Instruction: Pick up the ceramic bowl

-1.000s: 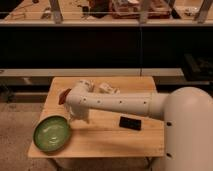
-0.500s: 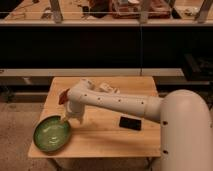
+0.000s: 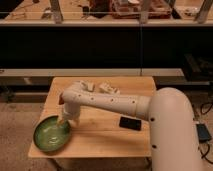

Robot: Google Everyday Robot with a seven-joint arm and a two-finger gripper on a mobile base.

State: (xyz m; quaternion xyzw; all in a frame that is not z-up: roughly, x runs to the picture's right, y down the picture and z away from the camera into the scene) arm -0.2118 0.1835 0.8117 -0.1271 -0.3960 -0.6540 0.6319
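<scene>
**Item 1. Ceramic bowl** [image 3: 48,135]: wide, shallow and round, glazed green with a darker rim and pale streaks inside. It is set upright at the near left corner of the bench, with its rim close to both the left and near edges.

**Item 2. Gripper** [image 3: 64,121]: carried on a white arm [image 3: 107,103] that is stretched from the right side across the bench toward the left edge. It is pointed downward at the bowl's far right rim. No grip is made there yet. The claw is partly open, not clamped on the rim.

**Item 3. Bench** [image 3: 100,137]: a rectangular top of light wood.

**Item 4. Black flat object** [image 3: 130,123]: laid flat right of the middle, toward the near right corner and well apart from the bowl.

**Item 5. Pale object** [image 3: 85,86] and **second pale object** [image 3: 109,89]: placed side by side along the far edge. Their kind cannot be told.

**Item 6. Red item** [image 3: 60,100]: small, seen beside the arm toward the left edge and mostly hidden.

**Item 7. Robot body** [image 3: 172,125]: white and rounded, seen at the right edge.
</scene>
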